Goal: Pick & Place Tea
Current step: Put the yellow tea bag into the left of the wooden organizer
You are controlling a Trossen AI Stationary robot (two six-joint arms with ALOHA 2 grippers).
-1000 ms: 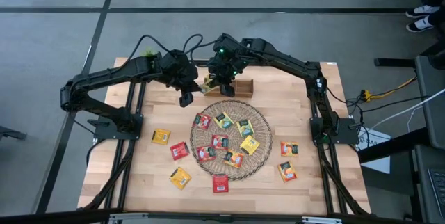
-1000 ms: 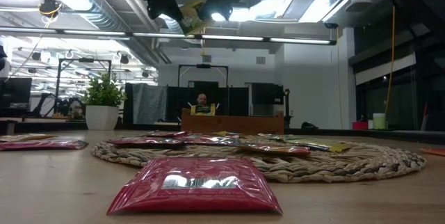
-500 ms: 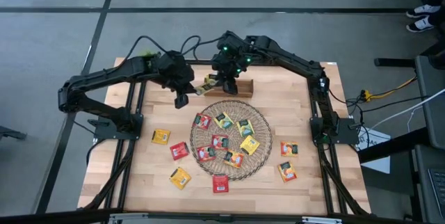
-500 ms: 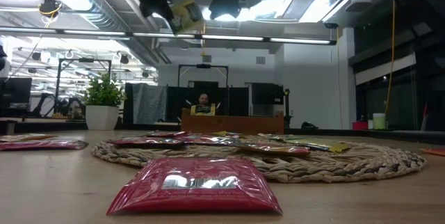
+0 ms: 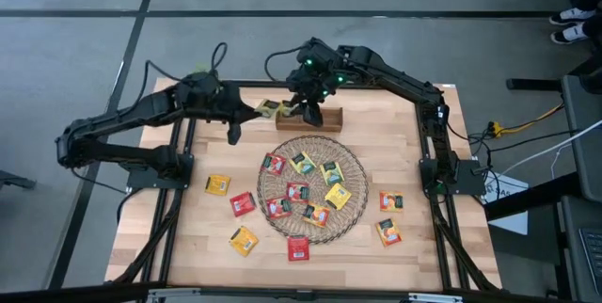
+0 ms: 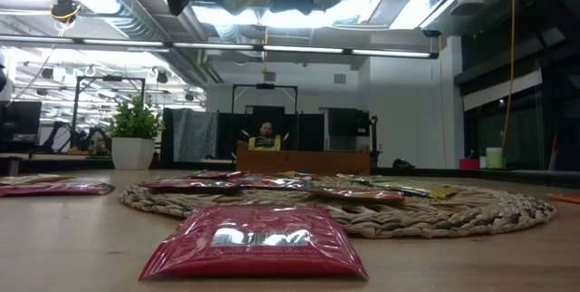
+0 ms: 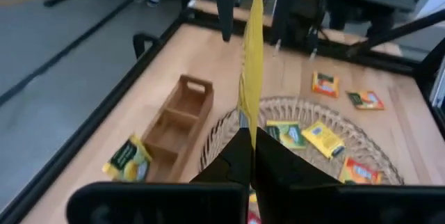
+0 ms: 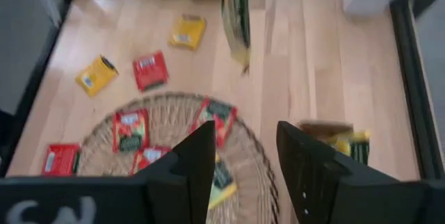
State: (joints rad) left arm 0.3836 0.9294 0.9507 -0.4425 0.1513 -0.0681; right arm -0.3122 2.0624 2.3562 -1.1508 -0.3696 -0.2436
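Observation:
My left gripper point(image 5: 257, 111) is shut on a yellow tea sachet point(image 5: 273, 108) high over the table's far side, just left of the wooden box point(image 5: 318, 118). In the left wrist view the sachet point(image 7: 250, 57) shows edge-on. My right gripper point(image 5: 304, 108) hovers open over the box, nothing between its fingers point(image 8: 198, 161); the sachet point(image 8: 236, 15) hangs beyond them. Another yellow sachet point(image 8: 351, 144) lies at the box point(image 8: 323, 133). Several red and yellow sachets lie flat on the round wicker mat point(image 5: 353, 176). My left gripper pinches the yellow sachet's near edge point(image 7: 247, 132) between its two fingers, one on each flat face. The fingers come about level from the table's left. The sachet sticks out past the fingertips, lifted clear of the table and the box.
Loose sachets lie on the wood left of the mat point(image 5: 217, 184), in front of it point(image 5: 297, 247) and to its right point(image 5: 390, 200). A red sachet point(image 6: 258, 242) lies near the front edge. A potted plant point(image 6: 134, 133) stands at the far left.
My right gripper has opened and let go of the yellow sachet, staying over the box. My left gripper, still shut on the sachet, has carried it up and toward the table's left edge, away from the right gripper.

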